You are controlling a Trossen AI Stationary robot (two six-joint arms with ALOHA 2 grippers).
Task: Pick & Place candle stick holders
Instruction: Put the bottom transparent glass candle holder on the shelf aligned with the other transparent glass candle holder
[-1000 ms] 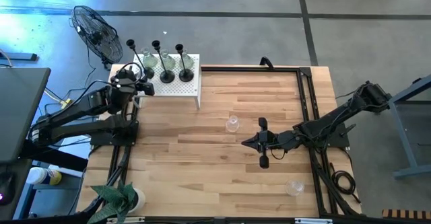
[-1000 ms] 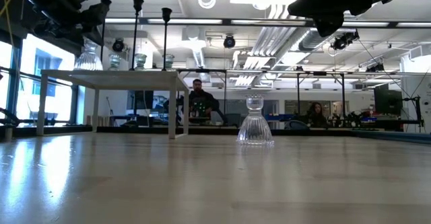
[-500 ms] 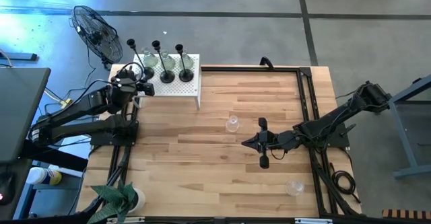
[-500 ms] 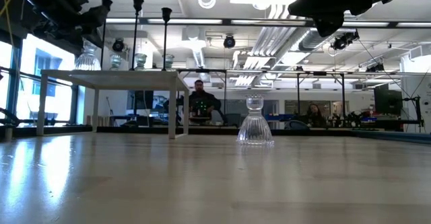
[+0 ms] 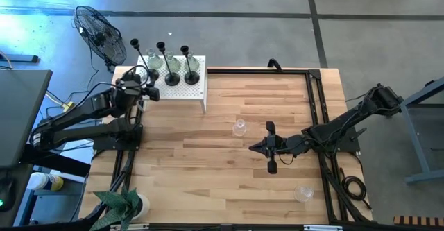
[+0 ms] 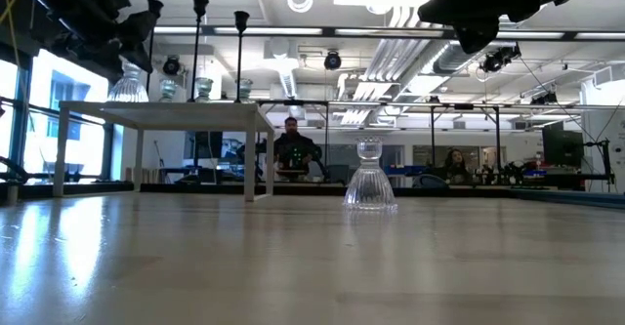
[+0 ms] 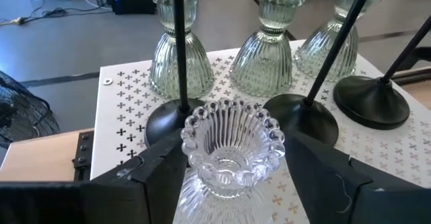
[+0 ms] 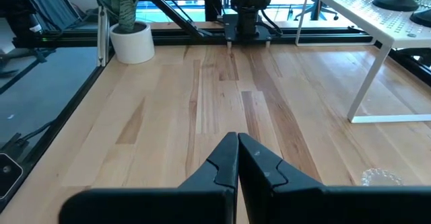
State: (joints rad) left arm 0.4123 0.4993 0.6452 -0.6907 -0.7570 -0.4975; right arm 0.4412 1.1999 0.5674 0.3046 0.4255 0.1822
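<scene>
Left gripper (image 7: 236, 146) sat low over the white perforated stand (image 7: 121, 109), its jaws spread to either side of a beaded clear-glass holder (image 7: 232, 157). I saw a sliver of daylight on one side, so I read it as open around the glass, not pinching it. The right gripper (image 8: 237, 150) hung with its fingers pressed together over the wooden table (image 5: 263, 106), well apart from the stand.

On the stand, the three black holders (image 5: 172, 78) stood upright in a row, with three ribbed glass ones (image 7: 264, 56) lined up behind their bases. The beaded holder stood upright on the stand's near edge, just beside the closest black base (image 7: 168, 120). Two more glass holders waited on the table, one (image 5: 239, 127) near the stand's leg side and one (image 5: 303, 192) far from the stand.

My judgement was that this was the release. To do it well I would have opened fully before moving, then lifted straight up off the stand, not backing out sideways, since a finger could drag the beaded rim and tip the glass off the stand's edge or knock that thin black stem
</scene>
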